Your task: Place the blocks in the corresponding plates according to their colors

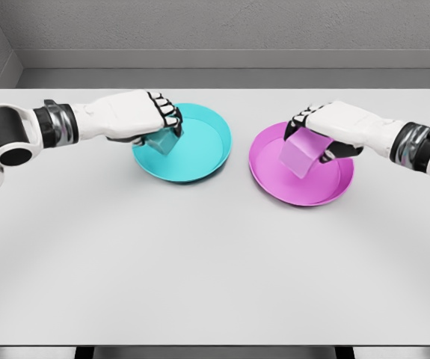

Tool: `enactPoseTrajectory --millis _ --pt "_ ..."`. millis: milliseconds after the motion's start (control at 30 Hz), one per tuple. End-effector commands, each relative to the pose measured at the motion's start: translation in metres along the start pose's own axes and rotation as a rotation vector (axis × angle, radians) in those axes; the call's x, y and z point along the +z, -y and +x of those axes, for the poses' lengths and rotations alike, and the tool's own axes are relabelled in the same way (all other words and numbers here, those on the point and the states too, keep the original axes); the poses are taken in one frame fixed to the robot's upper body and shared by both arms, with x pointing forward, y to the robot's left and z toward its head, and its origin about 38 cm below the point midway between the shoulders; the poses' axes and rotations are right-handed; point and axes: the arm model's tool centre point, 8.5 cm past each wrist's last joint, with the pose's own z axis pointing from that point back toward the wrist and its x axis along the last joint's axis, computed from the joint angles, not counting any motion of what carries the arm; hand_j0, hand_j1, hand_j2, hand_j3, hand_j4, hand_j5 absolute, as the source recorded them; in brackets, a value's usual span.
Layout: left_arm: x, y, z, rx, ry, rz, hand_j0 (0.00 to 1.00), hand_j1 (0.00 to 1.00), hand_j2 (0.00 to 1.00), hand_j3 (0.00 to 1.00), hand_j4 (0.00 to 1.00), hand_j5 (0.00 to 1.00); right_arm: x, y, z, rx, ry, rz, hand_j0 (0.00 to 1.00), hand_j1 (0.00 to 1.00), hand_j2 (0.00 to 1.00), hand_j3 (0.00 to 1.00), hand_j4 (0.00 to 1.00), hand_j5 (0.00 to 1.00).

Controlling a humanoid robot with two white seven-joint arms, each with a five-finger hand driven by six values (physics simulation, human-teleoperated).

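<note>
Two plates sit well apart on my white table point(200, 284), each matched by colour; over the cyan plate point(207, 153) my left hand point(136, 120) curls round the cyan block point(161, 140); over the magenta plate point(304, 191) my right hand point(327, 131) pinches the magenta block point(298, 155), tilted, perhaps touching the dish; both poised for release.

Glossy smooth cyan plate point(200, 153), glossy magenta plate point(274, 179), matt white table point(200, 262), smooth white plastic-looking hands

left arm point(20, 134): cut by left edge | cyan block point(162, 140): top hidden by left hand point(136, 116) | right arm point(416, 146): cut by right edge
</note>
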Motion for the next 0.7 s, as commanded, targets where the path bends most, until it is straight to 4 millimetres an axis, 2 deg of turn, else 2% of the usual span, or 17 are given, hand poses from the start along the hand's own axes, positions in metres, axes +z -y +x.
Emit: enactPoseTrajectory --millis 0,67,167,200,233,300,333,367,433,667 --pt "-0.023 0.007 0.005 0.027 0.008 -0.002 0.38 0.38 0.38 0.38 0.38 0.38 -0.006 -0.008 -0.003 -0.03 -0.022 0.019 0.51 0.51 0.51 0.51 0.51 0.51" --pt "-0.036 0.009 0.009 0.02 0.012 -0.012 0.38 0.38 0.38 0.38 0.38 0.38 -0.008 -0.016 -0.007 -0.046 -0.042 0.039 0.51 0.51 0.51 0.51 0.51 0.51" --pt "-0.042 0.012 0.008 0.014 0.006 -0.027 0.41 0.41 0.41 0.41 0.41 0.41 -0.01 -0.014 -0.011 -0.06 -0.073 0.037 0.51 0.51 0.51 0.51 0.51 0.51" --pt "-0.042 0.012 0.008 0.014 0.005 -0.029 0.46 0.46 0.46 0.46 0.46 0.46 -0.01 -0.015 -0.013 -0.067 -0.085 0.038 0.51 0.51 0.51 0.51 0.51 0.51" --pt "-0.042 0.012 0.008 0.014 0.005 -0.031 0.58 0.58 0.58 0.58 0.58 0.58 -0.01 -0.014 -0.015 -0.071 -0.095 0.037 0.52 0.52 0.52 0.52 0.52 0.52" --pt "-0.042 0.013 0.007 0.016 0.002 -0.033 0.74 0.74 0.74 0.74 0.74 0.74 -0.011 -0.013 -0.016 -0.077 -0.103 0.034 0.59 0.59 0.59 0.59 0.59 0.59" --pt "-0.043 0.012 0.008 0.016 0.004 -0.029 0.86 0.86 0.86 0.86 0.86 0.86 -0.01 -0.013 -0.018 -0.082 -0.115 0.033 0.74 0.74 0.74 0.74 0.74 0.74" --pt "-0.046 0.011 0.009 0.019 0.008 -0.026 0.9 0.9 0.9 0.9 0.9 0.9 -0.01 -0.012 -0.022 -0.107 -0.164 0.028 1.0 1.0 1.0 1.0 1.0 1.0" --pt "-0.048 0.01 0.009 0.021 0.009 -0.023 0.99 0.99 0.99 0.99 0.99 0.99 -0.01 -0.012 -0.021 -0.108 -0.17 0.028 1.0 1.0 1.0 1.0 1.0 1.0" --pt "-0.047 0.01 0.008 0.023 0.007 -0.022 1.0 1.0 1.0 1.0 1.0 1.0 -0.008 -0.011 -0.02 -0.1 -0.168 0.025 1.0 1.0 1.0 1.0 1.0 1.0"
